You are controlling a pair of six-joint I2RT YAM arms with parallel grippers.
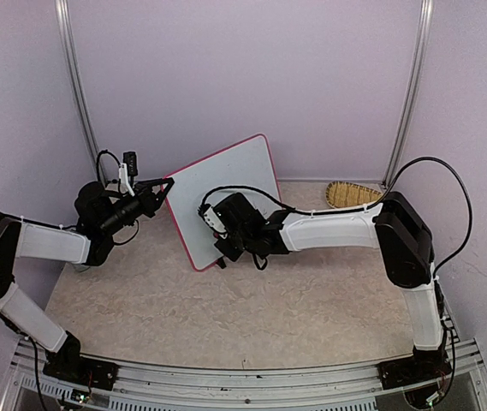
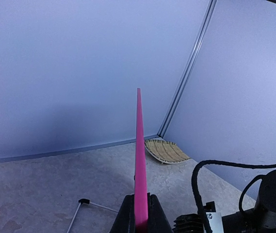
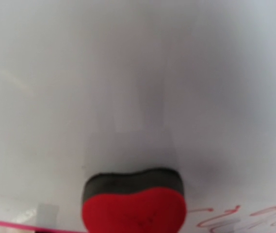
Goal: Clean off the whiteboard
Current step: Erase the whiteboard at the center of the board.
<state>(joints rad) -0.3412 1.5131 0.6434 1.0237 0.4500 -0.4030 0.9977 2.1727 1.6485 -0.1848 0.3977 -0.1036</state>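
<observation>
Two claws of mine are on the job, both closed; the whiteboard (image 1: 226,193) stands upright on its lower edge at the middle of the table (image 1: 226,317), its white face turned toward my right arm and the near right; its top edge runs from my left claw up toward the back right corner; which of its sides is the longer I cannot tell from these views; from my left wrist I see it edge-on, a thin pink frame (image 2: 138,160) rising straight up.

My left arm reaches in from the left, elbow bent, forearm lying low over the table; my left gripper (image 1: 168,181) is pinched on the board's left edge near its upper corner, a black finger (image 2: 125,218) on each side of the frame.

My right arm stretches from the near right across to the board, its forearm level; my right gripper (image 1: 209,218) is pressed together on a red eraser (image 3: 134,204) whose dark felt lies flat against the white face low down, just above the frame; red marker scrawl (image 3: 244,216) sits just beside it to the right.

One woven basket (image 1: 352,195) lies flat by the back wall on the right, well apart from the board.
</observation>
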